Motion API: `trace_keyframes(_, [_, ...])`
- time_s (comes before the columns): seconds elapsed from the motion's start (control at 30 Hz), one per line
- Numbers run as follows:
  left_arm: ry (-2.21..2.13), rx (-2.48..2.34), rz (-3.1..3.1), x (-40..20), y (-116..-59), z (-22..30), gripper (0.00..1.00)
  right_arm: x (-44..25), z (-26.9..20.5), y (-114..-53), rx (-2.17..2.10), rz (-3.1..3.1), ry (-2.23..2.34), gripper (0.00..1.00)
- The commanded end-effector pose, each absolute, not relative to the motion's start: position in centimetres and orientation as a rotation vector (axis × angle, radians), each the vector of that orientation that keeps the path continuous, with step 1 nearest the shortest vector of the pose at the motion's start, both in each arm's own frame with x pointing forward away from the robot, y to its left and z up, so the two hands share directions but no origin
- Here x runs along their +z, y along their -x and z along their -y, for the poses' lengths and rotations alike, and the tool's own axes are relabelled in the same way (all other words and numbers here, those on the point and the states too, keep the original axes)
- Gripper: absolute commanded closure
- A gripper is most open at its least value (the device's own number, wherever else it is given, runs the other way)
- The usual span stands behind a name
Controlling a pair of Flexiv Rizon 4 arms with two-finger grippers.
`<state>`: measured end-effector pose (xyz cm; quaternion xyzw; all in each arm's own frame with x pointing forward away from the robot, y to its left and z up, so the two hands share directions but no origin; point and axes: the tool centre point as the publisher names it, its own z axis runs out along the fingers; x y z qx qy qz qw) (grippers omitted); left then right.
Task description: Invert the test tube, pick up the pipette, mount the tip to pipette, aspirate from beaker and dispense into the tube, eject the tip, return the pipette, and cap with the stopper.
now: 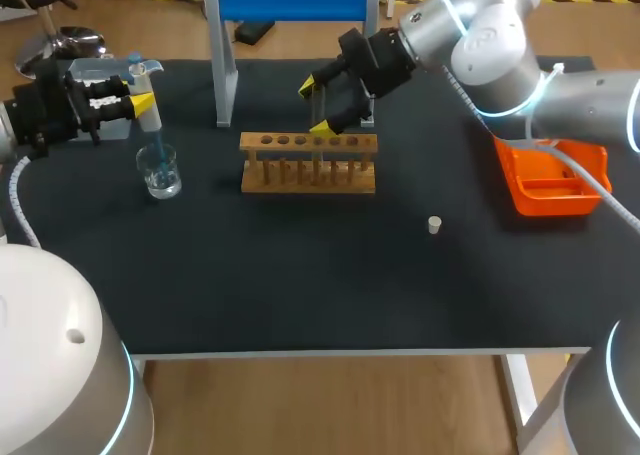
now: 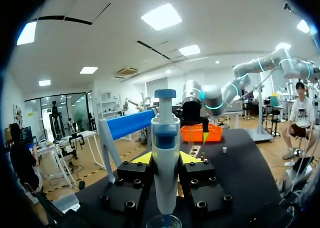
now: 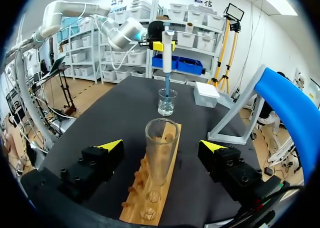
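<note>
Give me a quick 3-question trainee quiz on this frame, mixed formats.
1. True or false: the stopper lies on the table, apart from the wooden rack.
2. Fill in: the left gripper holds the pipette upright, its tip down in the ____.
3. How does the right gripper stand at the test tube? A: shut on it. B: open, one finger either side. C: well away from the rack.
Key: 1 true; 2 beaker; 3 B.
</note>
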<state>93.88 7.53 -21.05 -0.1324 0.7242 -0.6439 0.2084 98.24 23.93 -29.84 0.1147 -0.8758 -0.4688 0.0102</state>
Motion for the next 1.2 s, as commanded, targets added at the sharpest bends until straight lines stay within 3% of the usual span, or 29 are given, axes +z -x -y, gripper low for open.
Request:
trace_keyframes(0.03, [0.369,-1.791,-2.017,-21.01,-93.86,-7.53,1.00,-29.74,-23.83,-98.27,-1.459,2.734,-0.359,0.00])
trace_keyframes(1.2, [0.367,-1.782,-2.023,-20.76,-93.84,-7.40,1.00,-29.74,-23.83,-98.27,-1.459,2.734,-0.359,0.00])
